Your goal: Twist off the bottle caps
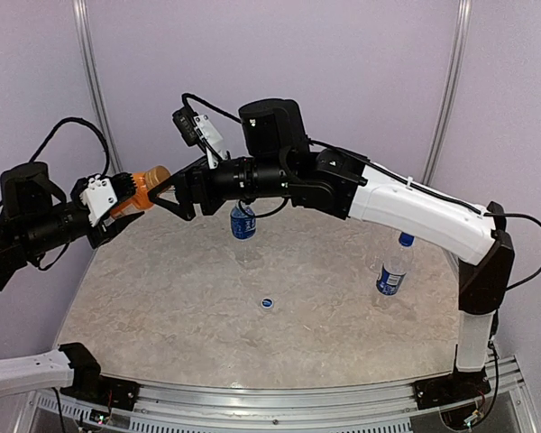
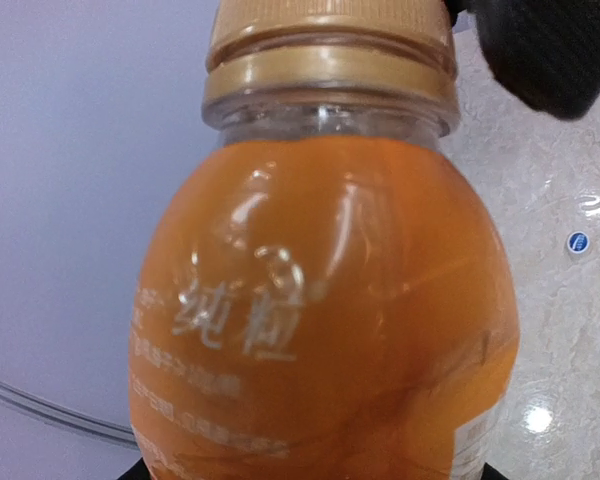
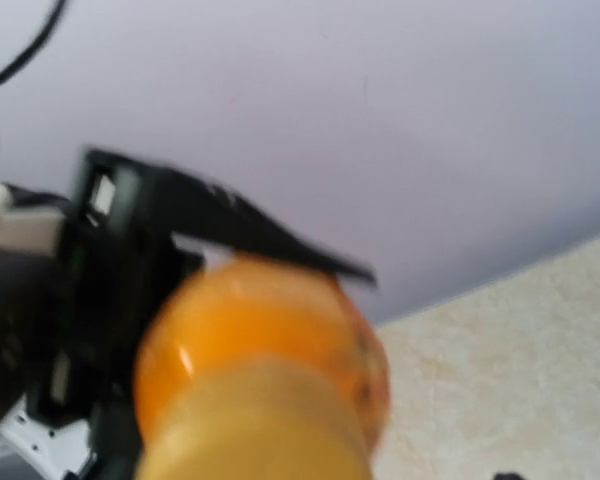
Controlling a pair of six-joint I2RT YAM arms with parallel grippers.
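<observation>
Top external view: the orange bottle hangs in the air over the left rear edge of the surface, lying nearly level. The left gripper is clenched round its body. Its tan cap points at the right gripper, whose jaws stand spread on either side of the cap, released.

The right arm stretches across the rear of the surface and hides the top of the middle bottle, so whether that bottle is capped cannot be told. The right bottle stands upright near the right edge, well apart from the others, with a blue top on. 1 loose blue cap lies flat on the surface in front of the middle bottle.

Left wrist view: the orange bottle fills the frame. It is clear plastic with rounded shoulders, full of orange liquid and marked with pale lettering. The tan cap has a ridged band below it. A black finger of the right gripper sits just beside the cap. The surface is glossy, beige and marbled.

Right wrist view is blurred. It shows the bottle and the black left gripper against a lilac wall.
</observation>
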